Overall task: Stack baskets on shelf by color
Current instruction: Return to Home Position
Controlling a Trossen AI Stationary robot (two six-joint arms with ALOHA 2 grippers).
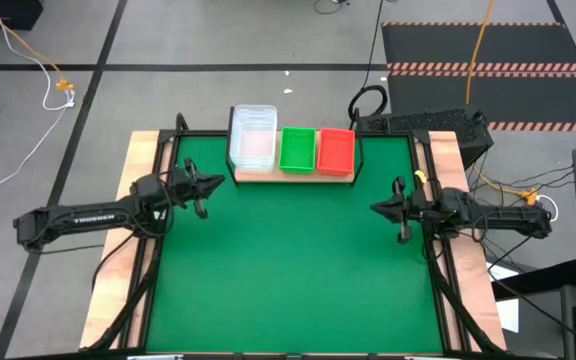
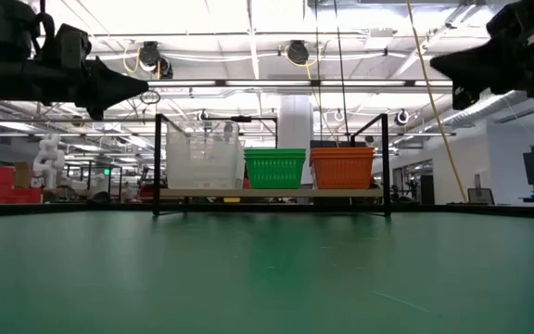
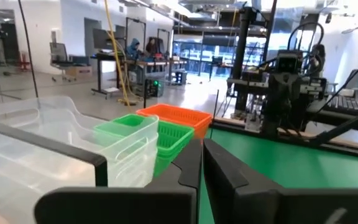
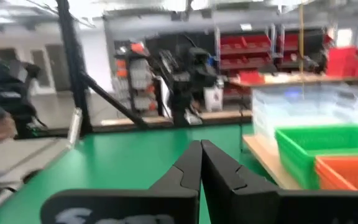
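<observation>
The shelf point(image 1: 293, 175), a light wooden board on a black frame, stands at the mat's far edge. On it rest three basket stacks: clear point(image 1: 252, 137) on the left, green point(image 1: 297, 148) in the middle, red-orange point(image 1: 336, 150) on the right; the low view shows them as clear point(image 2: 204, 156), green point(image 2: 275, 169) and red-orange point(image 2: 342, 167). My left gripper point(image 1: 218, 187) hovers shut above the mat's left side, near the shelf's left end. My right gripper point(image 1: 374, 207) hovers shut above the mat's right side. Both hold nothing.
The green mat point(image 1: 288, 270) lies bare between the arms and toward the near edge. A black frame point(image 1: 423, 180) borders the table's sides. Beyond the far edge are cables and equipment point(image 1: 423, 122) on the floor.
</observation>
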